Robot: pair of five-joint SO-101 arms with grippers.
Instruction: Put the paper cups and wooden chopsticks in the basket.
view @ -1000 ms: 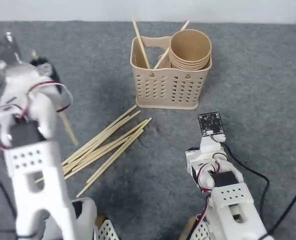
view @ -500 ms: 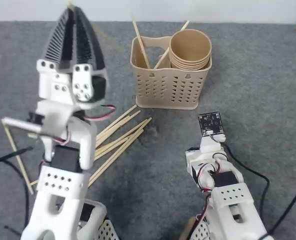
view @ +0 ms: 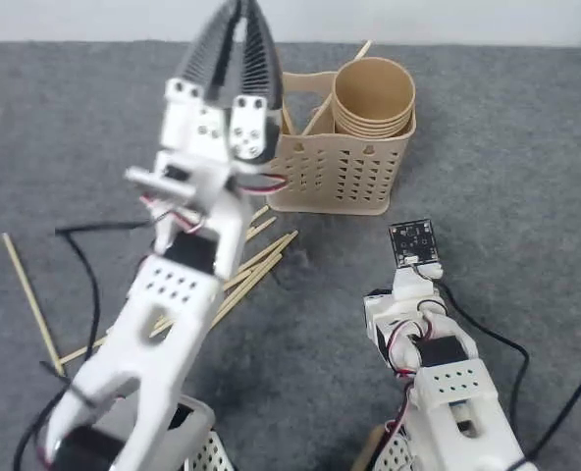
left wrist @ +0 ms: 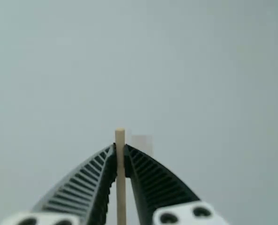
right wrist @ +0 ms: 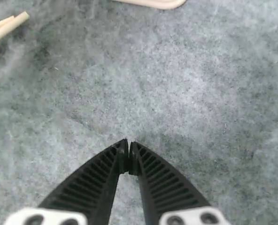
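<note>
lt: bright, even, diffuse | shdws: soft, faint at basket (view: 335, 179) base | mat (view: 526, 147): matte

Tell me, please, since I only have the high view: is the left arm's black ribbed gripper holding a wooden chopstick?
Observer: Yes. In the left wrist view the left gripper is shut on one round wooden chopstick, whose end pokes just past the fingertips.
Operator: Thank you. And what about the right gripper, under its camera board?
Observer: The right gripper is shut and empty, pointing down at bare grey felt.
</note>
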